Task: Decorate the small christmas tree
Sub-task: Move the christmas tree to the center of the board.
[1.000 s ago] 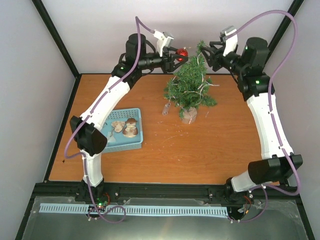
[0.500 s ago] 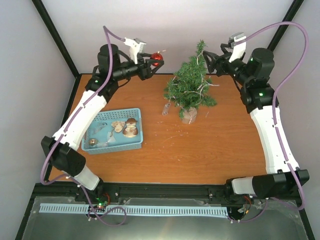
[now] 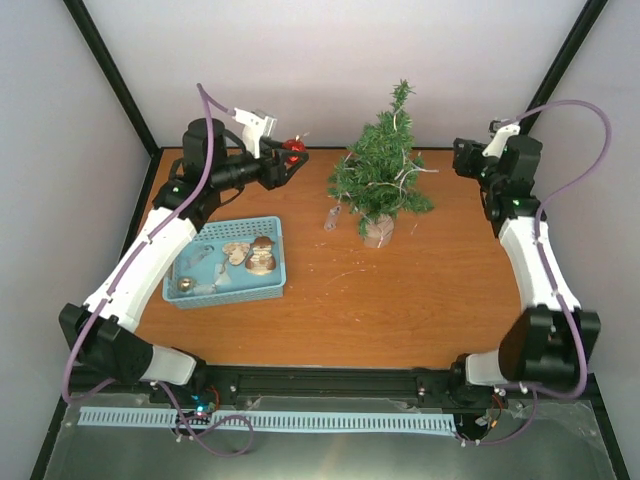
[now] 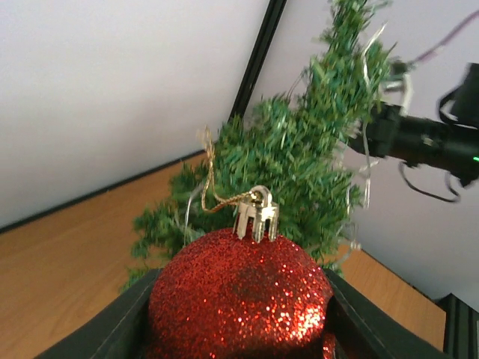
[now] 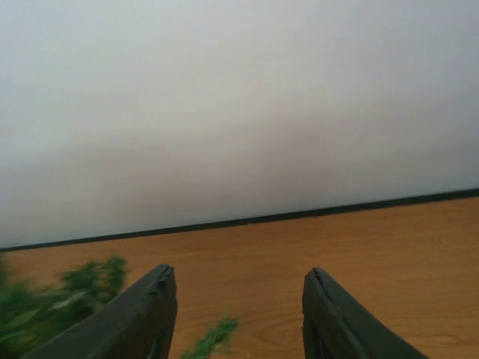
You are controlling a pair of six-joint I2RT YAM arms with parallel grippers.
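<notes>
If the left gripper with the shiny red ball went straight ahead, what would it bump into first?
Probably the small christmas tree: its green branches fill the wrist view straight ahead of the left gripper and its red ball. How far off is hard to tell.

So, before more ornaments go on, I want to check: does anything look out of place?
A small pale item seems to lie on the table just left of the small christmas tree, outside the blue basket holding the other ornaments; possibly dropped. The tree stands upright.
</notes>
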